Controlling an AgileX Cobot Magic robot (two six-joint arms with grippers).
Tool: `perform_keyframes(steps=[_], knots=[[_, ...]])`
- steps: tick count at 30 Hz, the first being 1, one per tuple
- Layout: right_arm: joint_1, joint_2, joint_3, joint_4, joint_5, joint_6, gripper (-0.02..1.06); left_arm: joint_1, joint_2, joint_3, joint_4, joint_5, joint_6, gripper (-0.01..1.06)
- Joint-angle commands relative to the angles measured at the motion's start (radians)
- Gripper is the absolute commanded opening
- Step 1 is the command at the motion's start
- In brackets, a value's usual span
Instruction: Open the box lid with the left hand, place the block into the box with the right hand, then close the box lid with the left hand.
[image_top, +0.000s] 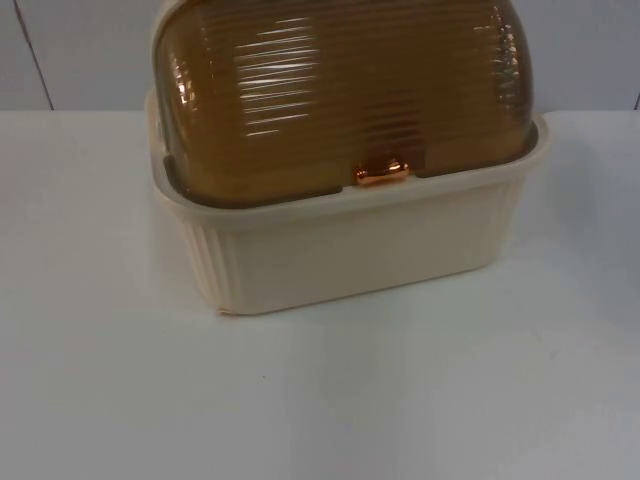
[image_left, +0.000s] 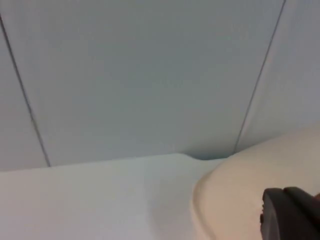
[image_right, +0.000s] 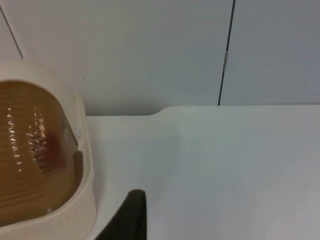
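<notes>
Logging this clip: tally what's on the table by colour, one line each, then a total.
Cream: 1, the box body
Amber, see-through: 1, the ribbed lid, down on the box
Copper: 1, the handle at the lid's front edge
Reddish: 1, the block, dim through the lid
Total: 4, 3 parts of one box and the block inside it.
</notes>
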Motion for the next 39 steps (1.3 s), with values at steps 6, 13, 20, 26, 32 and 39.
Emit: perform_keyframes(steps=[6,13,20,26,32,39], knots=[[0.005,-0.006,-0.004,-0.004,0.008,0.023,1.05,-0.005,0.0,-0.003,0.189,-0.01,-0.172,0.0],[0.005,-0.006,-0.004,-0.004,0.013,0.033,1.05,-0.005,0.0,-0.003,0.176,0.017,-0.181,0.0],[0.005,-0.006,-0.004,-0.004,0.033,0.049,1.05,-0.005,0.001,-0.003,0.17,0.019,-0.181,0.0],[0.005,-0.006,-0.004,-0.004,0.031,0.052,1.05,-0.005,0.001,-0.003,0.167,0.001,-0.181,0.08],[0.005,-0.006,-0.004,-0.007,0.031,0.052,1.05,-0.005,0.001,-0.003,0.148,-0.013,-0.184,1.05],[0.005,-0.006,-0.004,-0.007,0.033,0.054,1.05,-0.005,-0.007,-0.003,0.133,0.0,-0.186,1.03]])
